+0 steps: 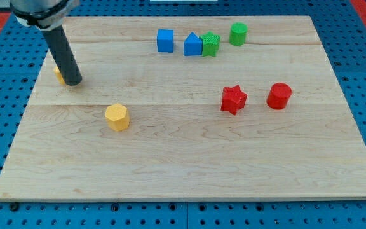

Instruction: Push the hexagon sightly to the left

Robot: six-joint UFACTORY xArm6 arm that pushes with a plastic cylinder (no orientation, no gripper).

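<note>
Camera view, described in two voices.

**Q:** What is the surface like?

**A:** It is a pale wooden board [189, 159] made of glued planks with fine lengthwise grain. It lies on a blue pegboard [361, 38] dotted with rows of small holes.

**Q:** Where is the hexagon?

**A:** The yellow hexagon block [117, 117] sits left of centre, standing alone on bare wood. It looks matte and smooth, with flat facets.

**Q:** And the arm?

**A:** A straight dark rod comes down from the upper left of the frame. My tip [73, 82] rests on the board up and to the left of the hexagon, well apart from it. There are no fingers here, only the rod. Just behind the tip a second yellow block [58, 74] peeks out, mostly hidden, so I cannot tell its shape.

**Q:** What else is on the board?

**A:** Near the top centre there is a row: a blue cube [164, 40], a blue house-shaped block [192, 45] touching a green block [211, 44] with a ridged surface, then a green cylinder [237, 34] slightly apart. At centre right a red star [233, 99] stands near a red cylinder [279, 96].

**Q:** Any containers?

**A:** I see none; every block lies straight on the wood.
</note>
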